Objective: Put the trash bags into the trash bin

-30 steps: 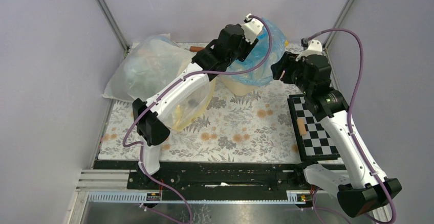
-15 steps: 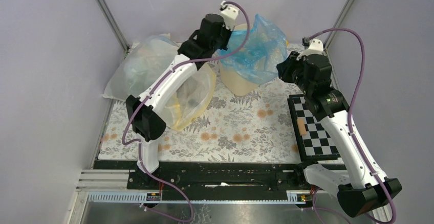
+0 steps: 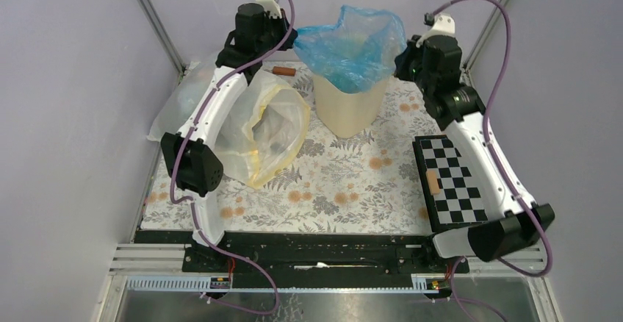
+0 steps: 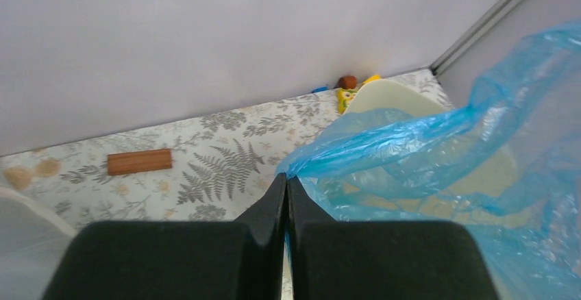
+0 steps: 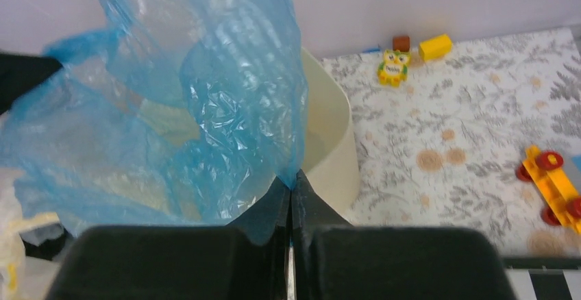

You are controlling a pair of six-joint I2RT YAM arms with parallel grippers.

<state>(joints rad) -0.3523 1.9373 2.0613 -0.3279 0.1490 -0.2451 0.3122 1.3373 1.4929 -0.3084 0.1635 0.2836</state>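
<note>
The light-blue trash bag (image 3: 353, 46) hangs stretched open over the mouth of the cream trash bin (image 3: 351, 109), its lower part inside the bin. My left gripper (image 3: 294, 37) is shut on the bag's left edge, above and left of the bin. In the left wrist view the gripper (image 4: 286, 178) pinches a corner of the blue film (image 4: 425, 156), with the bin rim (image 4: 390, 98) beyond. My right gripper (image 3: 402, 56) is shut on the bag's right edge. In the right wrist view the gripper (image 5: 293, 177) clamps the film (image 5: 205, 94) beside the bin wall (image 5: 332, 129).
A large clear and pale-yellow bag (image 3: 257, 127) lies left of the bin under the left arm. A wooden block (image 3: 283, 70) sits behind it. A checkerboard (image 3: 449, 182) lies at the right. Small toys (image 5: 394, 66) and a yellow toy car (image 5: 551, 180) lie behind and right of the bin.
Both grippers have shut on the bag's edges. The left arm moved far to the left and the right rose a little, lifting the bag and spreading its mouth above the bin.
</note>
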